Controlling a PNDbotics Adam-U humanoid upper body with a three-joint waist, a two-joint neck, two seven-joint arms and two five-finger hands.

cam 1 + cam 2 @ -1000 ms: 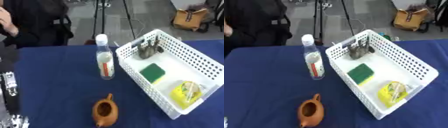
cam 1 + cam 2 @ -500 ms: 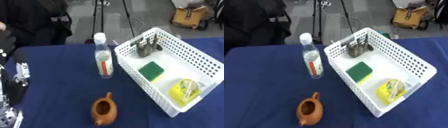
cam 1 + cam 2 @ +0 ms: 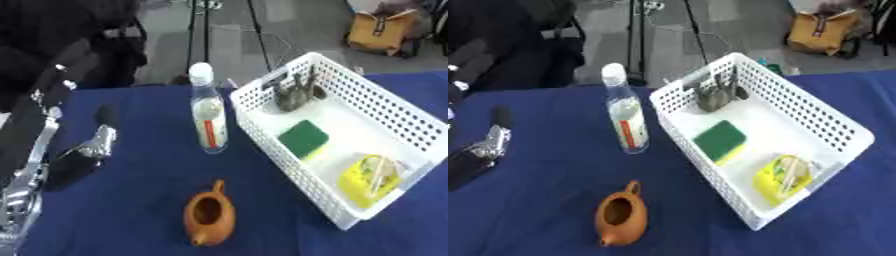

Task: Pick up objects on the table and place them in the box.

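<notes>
A: Left hand first: it reaches in from the left edge over the blue table, well left of the bottle. Whether its fingers are spread or curled I cannot tell; it looks to be holding nothing. No right hand shows in either view.

B: And by size, what is there?

A: Biggest is the white basket on the right, a perforated plastic box. Inside lie a dark clip-like thing at the far end, a green sponge in the middle and a yellow packet at the near end. Next, the clear water bottle stands upright just left of the basket's wall. Smallest is the brown clay teapot, alone toward the near edge, its lid off or missing.

B: How would they handle?

A: The bottle seems light, smooth and tall, so I judge it easy to tip; take it round the labelled middle. The teapot is likely stiff, heavier for its size and fragile; take it round the body, not by the thin handle, and set it down gently.

B: Anything in the way?

A: Between hand and bottle the cloth is bare. The bottle stands close to the basket wall, which could crowd the fingers. A tripod and a tan bag stand beyond the table.
</notes>
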